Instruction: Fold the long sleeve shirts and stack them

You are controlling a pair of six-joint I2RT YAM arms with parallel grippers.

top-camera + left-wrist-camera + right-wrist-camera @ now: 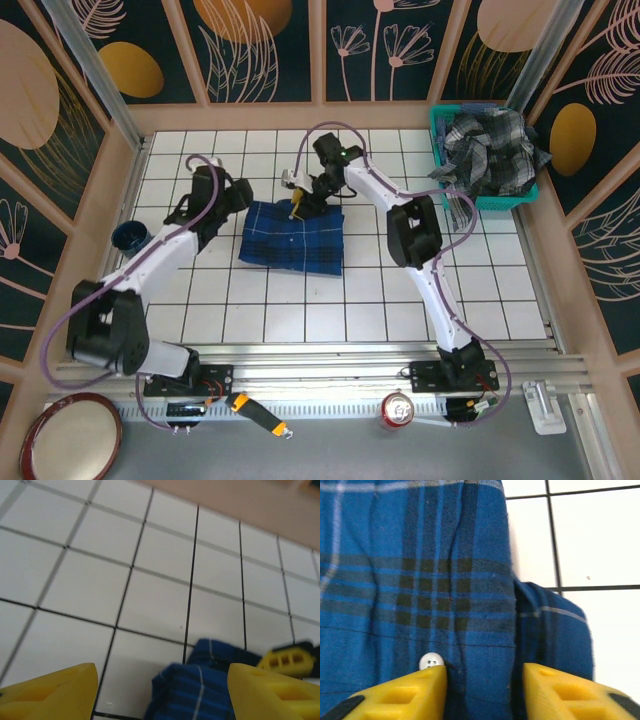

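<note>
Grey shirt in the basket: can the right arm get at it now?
Probably yes. The grey shirt lies heaped on top of the basket, uncovered, on the right arm's side; the arm's fingers stand apart over the blue shirt.

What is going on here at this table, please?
Two robot arms are working on shirts. A navy-blue plaid shirt lies folded in the middle of the table. The right gripper is low over its far edge, jaws apart above the cloth. The left gripper is open beside the shirt and holds nothing. A grey checked shirt lies crumpled in the teal basket.
</note>
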